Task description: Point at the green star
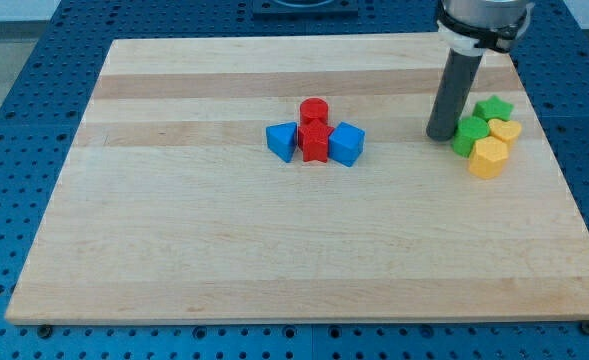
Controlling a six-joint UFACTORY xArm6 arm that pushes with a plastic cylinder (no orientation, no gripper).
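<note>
The green star (494,108) lies near the view's right edge of the wooden board (174,230). My tip (441,136) is at the lower end of the dark rod, just left of a round green block (469,134) and down-left of the star, about a block's width from it. The round green block sits between my tip and the star's lower side. A yellow heart-like block (506,131) lies just below the star, and a yellow hexagon block (489,158) below that.
Near the board's middle is a tight cluster: a red cylinder (314,111), a red star-like block (316,143), a blue triangular block (282,140) on its left and a blue cube (346,144) on its right. The blue perforated table surrounds the board.
</note>
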